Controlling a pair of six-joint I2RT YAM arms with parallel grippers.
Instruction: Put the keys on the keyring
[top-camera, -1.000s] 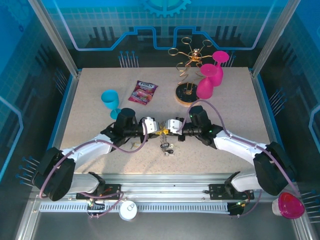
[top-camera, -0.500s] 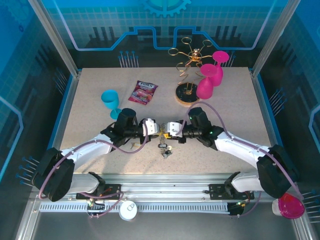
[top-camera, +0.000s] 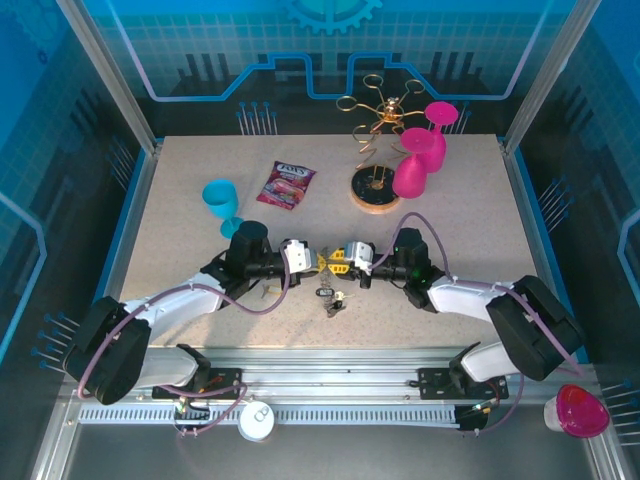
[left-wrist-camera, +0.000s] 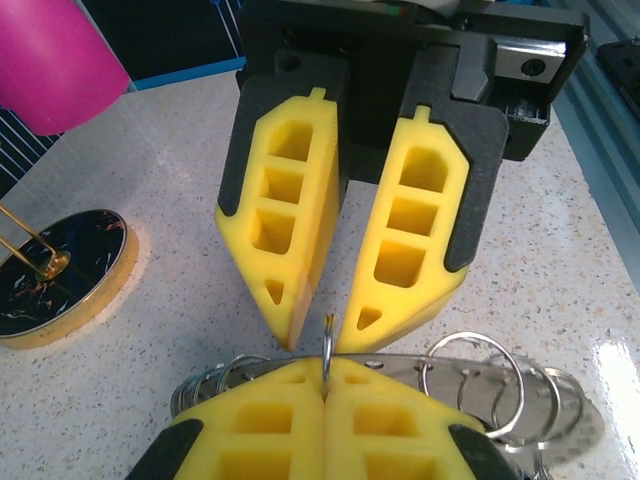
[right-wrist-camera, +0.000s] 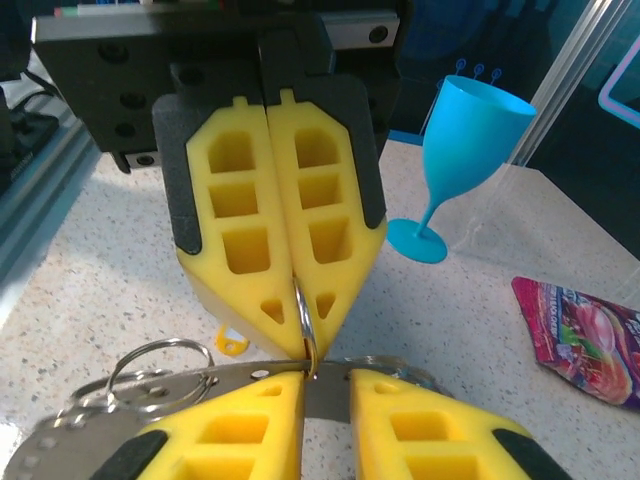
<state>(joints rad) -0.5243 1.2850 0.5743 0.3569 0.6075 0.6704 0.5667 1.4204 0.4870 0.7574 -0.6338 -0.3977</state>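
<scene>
My left gripper (top-camera: 321, 263) is shut on the keyring (left-wrist-camera: 327, 335), pinching a thin wire loop that stands edge-on between its yellow pads. The rest of the keyring (left-wrist-camera: 480, 372) is a flat grey metal piece with several wire loops, just below the fingertips. My right gripper (top-camera: 337, 266) faces the left one tip to tip. Its jaws stand slightly open, and the held loop's free edge (right-wrist-camera: 303, 320) reaches the gap. Small dark keys (top-camera: 333, 300) sit just in front of the grippers. A yellow key head (right-wrist-camera: 230, 343) lies on the table beneath them.
A teal goblet (top-camera: 221, 200) stands left of the grippers, a candy packet (top-camera: 286, 184) behind it. At the back right are a gold wire rack on a round wooden base (top-camera: 375, 190) and pink glasses (top-camera: 420, 150). Another pink glass (top-camera: 580, 410) is off the table, near right.
The right forearm has swung back from the near edge and its gripper has slid slightly right. Its jaws have parted. The left gripper stays in place, closed on the loop.
</scene>
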